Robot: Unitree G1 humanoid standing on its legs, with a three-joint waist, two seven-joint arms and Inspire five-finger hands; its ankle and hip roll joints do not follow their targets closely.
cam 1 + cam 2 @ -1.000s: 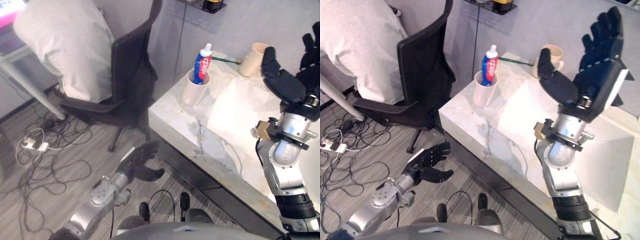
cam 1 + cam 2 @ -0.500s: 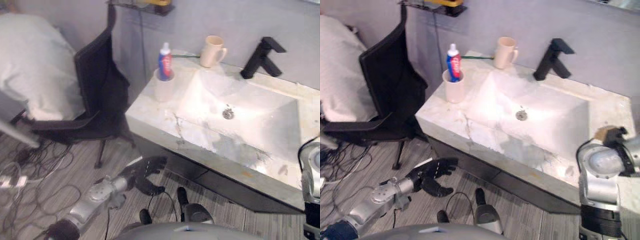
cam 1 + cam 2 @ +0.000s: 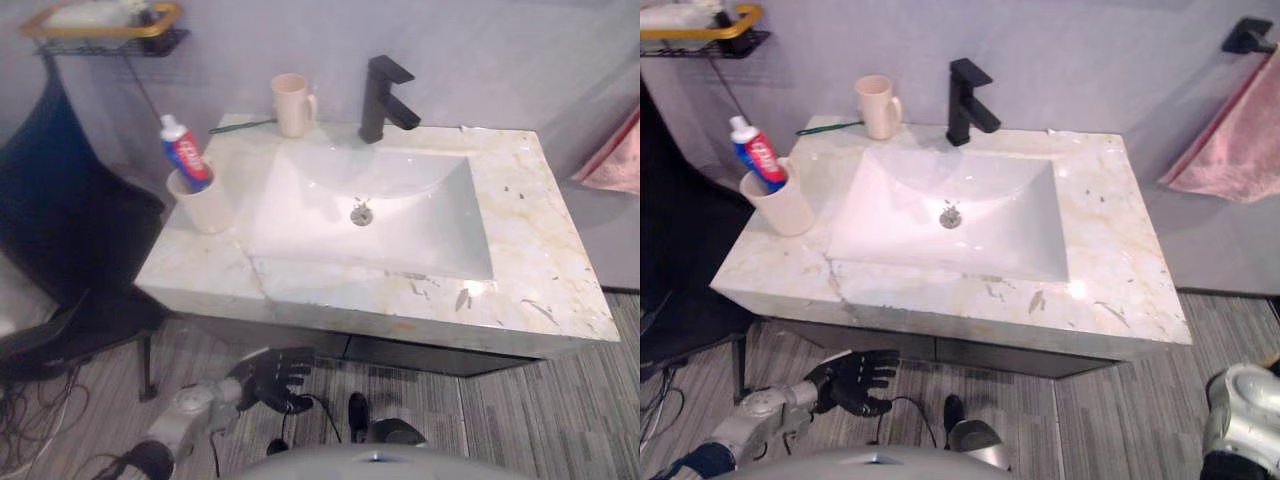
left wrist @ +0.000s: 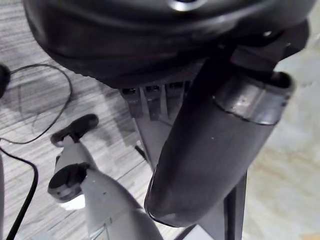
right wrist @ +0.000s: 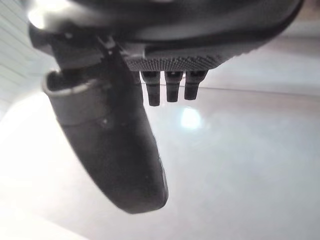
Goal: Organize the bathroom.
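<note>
A marble counter [image 3: 520, 230] holds a white basin [image 3: 370, 205] with a black faucet [image 3: 385, 95] behind it. At the counter's left a white cup [image 3: 205, 205] holds a red and blue toothpaste tube [image 3: 186, 158]. A cream mug [image 3: 292, 103] stands at the back left, and a green toothbrush [image 3: 243, 125] lies flat beside it. My left hand [image 3: 270, 372] hangs low in front of the cabinet, open, fingers spread, holding nothing. In the right wrist view my right hand [image 5: 120, 145] is open over a pale surface, its fingers [image 5: 172, 85] straight.
A black chair [image 3: 60, 230] stands left of the counter. A wire shelf with a yellow rim [image 3: 100, 25] hangs on the wall above it. A pink towel [image 3: 1240, 140] hangs from a black rail [image 3: 1245, 35] at the right. Striped grey floor [image 3: 520, 420] lies below.
The camera has swung right, bringing the whole sink and the towel into view. My right hand, raised over the basin a second ago, has swung aside, with only its wrist still showing in the right eye view. The left hand stays low.
</note>
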